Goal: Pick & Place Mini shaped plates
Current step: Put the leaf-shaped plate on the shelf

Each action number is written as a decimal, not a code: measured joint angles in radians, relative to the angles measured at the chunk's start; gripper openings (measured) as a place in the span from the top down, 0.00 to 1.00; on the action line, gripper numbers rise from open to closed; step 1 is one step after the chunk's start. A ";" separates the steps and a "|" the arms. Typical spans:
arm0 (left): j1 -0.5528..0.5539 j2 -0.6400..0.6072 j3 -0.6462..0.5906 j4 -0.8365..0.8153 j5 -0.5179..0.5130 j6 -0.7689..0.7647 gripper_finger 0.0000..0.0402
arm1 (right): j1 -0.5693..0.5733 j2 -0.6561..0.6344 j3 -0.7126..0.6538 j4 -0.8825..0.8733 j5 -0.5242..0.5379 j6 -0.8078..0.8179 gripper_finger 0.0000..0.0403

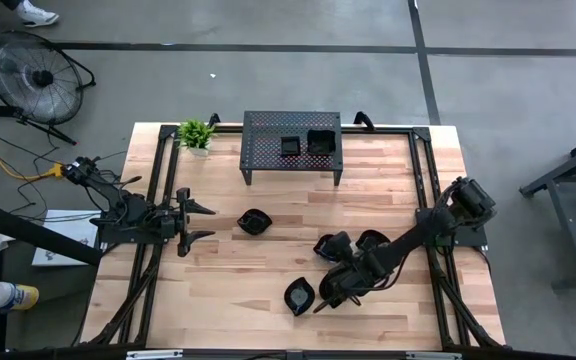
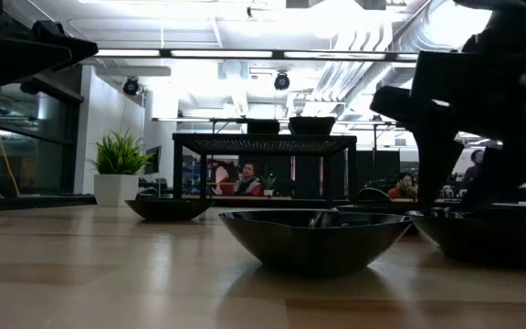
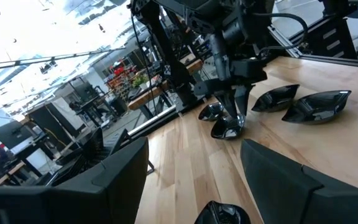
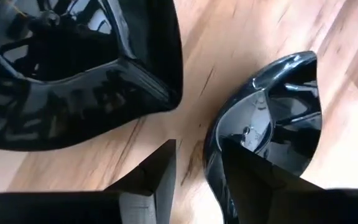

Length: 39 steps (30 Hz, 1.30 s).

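Right gripper (image 1: 320, 298) is low over the near-centre of the wooden surface (image 1: 388, 200), right at the leaf-shaped plate (image 1: 299, 296). In the right wrist view its fingers (image 4: 151, 177) are partly open and straddle that plate's rim (image 4: 272, 112): one finger outside the rim on bare wood, the other over the bowl. Plate sits on the surface, not lifted; a clamped hold can't be told. A second glossy black plate (image 4: 73, 81) lies just beside it in that view.

Left gripper (image 1: 205, 224) hovers at the left side of the surface, fingers spread wide, holding nothing. Roundish plate (image 1: 253, 221) lies just right of it, apart.

Other plates: two more (image 1: 326, 244) (image 1: 371, 240) right of centre, partly under the right arm. Two square plates (image 1: 290, 146) (image 1: 320, 140) sit on top of the black perforated stand (image 1: 263, 150) at the far edge, side by side. Left wrist view shows the right gripper's fingers coming down at a plate (image 3: 227, 129), with two leaf-shaped ones (image 3: 277, 99) (image 3: 319, 106) beyond it.

Small potted plant (image 1: 196, 134) at far left of the surface, beside the stand. Floor fan (image 1: 28, 75) off the surface, far left.
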 joint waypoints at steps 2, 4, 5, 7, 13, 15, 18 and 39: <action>0.000 0.000 0.000 0.000 0.000 0.000 0.38 | 0.000 0.000 0.000 0.004 0.020 0.021 0.69; 0.000 0.000 0.000 0.000 0.000 0.000 0.38 | 0.000 0.000 0.000 0.006 0.041 0.043 0.69; 0.000 0.000 0.000 0.000 0.000 0.000 0.38 | 0.000 0.000 0.000 0.006 0.043 0.045 0.69; 0.000 0.000 0.000 0.000 0.000 0.000 0.38 | 0.000 0.000 0.000 0.011 0.040 0.047 0.69; 0.000 0.000 0.000 0.000 0.000 -0.002 0.38 | 0.000 0.000 0.000 0.015 0.036 0.047 0.76; 0.000 0.000 0.000 0.000 0.000 -0.002 0.38 | 0.000 0.000 0.000 0.015 0.036 0.047 0.79; 0.000 0.000 0.000 0.000 0.000 -0.002 0.38 | 0.000 0.000 0.000 0.016 0.036 0.047 0.85; 0.000 0.000 0.000 0.000 0.000 -0.009 0.38 | 0.000 0.000 0.034 0.079 0.079 0.033 1.00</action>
